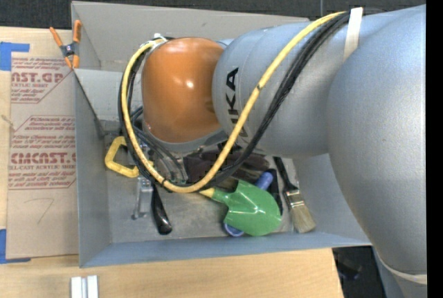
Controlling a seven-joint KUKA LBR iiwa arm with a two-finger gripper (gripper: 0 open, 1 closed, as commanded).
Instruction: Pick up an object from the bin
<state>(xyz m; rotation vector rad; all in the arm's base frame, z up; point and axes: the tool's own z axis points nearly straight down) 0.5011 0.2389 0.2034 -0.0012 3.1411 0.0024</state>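
Gripper point(156, 182), open or closed I cannot tell beneath the orange wrist cover point(181, 89), hangs over the left of the bin point(91, 207), with 1 yellow looped handle point(118, 160) just left of it, probably the nearest pick, and 1 green scoop point(252, 210) farther right.

Your arm's wrist cover point(181, 89) hangs over the middle of the bin point(91, 207). Left of it, by the wall, lies a hooked clip point(116, 160). Toward the near wall lies a metal tool point(142, 198), right of that a scoop point(252, 210), and a brush point(299, 212) just beside the scoop's right.
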